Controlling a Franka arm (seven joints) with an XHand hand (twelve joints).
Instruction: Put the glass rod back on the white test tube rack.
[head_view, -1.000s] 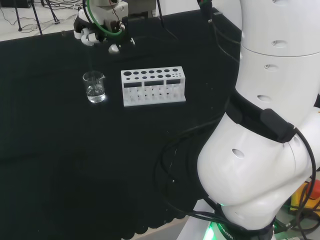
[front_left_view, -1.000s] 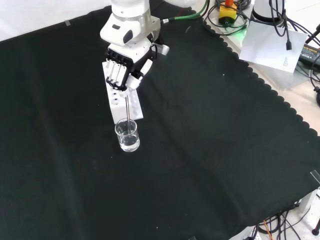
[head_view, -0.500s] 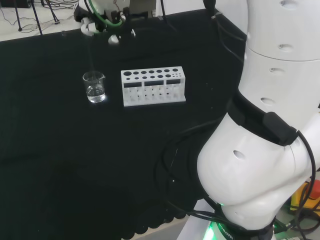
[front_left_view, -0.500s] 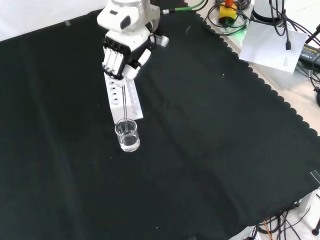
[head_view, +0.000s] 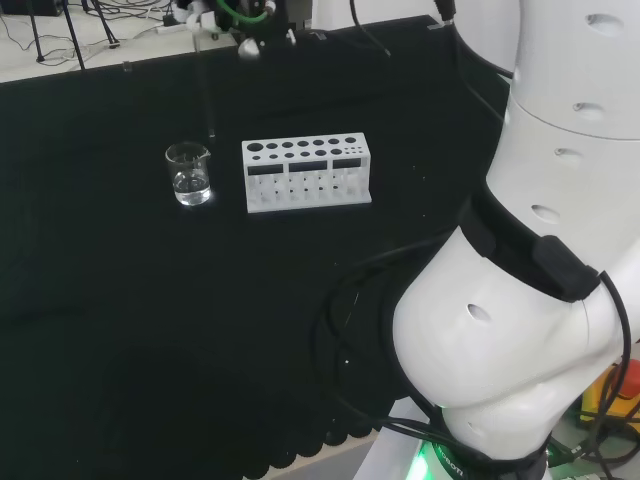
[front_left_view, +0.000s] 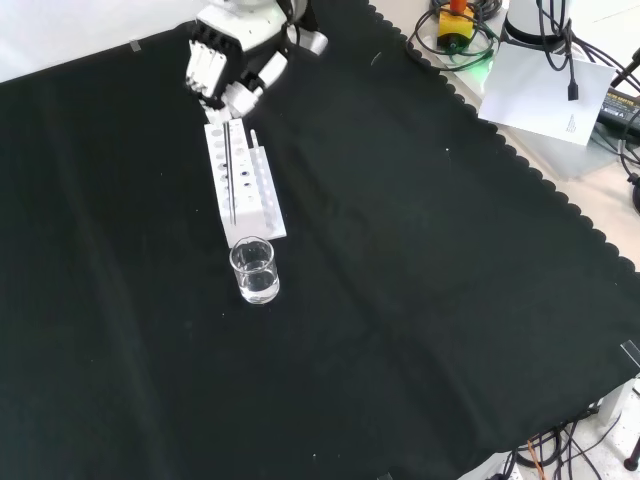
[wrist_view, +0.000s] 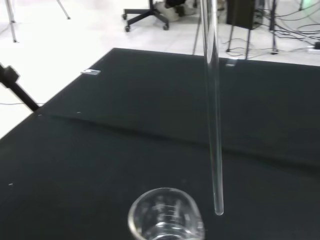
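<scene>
Now glass rod (wrist_view: 214, 125) hangs below robot hand (front_left_view: 222, 68).

My arm links (head_view: 520, 330): big, glossy white, rounded, with small oval recesses along shell. Black band (head_view: 525, 245) wraps joint between links. Black cables (head_view: 345, 330) loop beside my base; green glow (head_view: 428, 462) low at base. My hand (front_left_view: 222, 62): white fingers with black segments, white housing above. Green cable (head_view: 240, 10) at wrist.
</scene>
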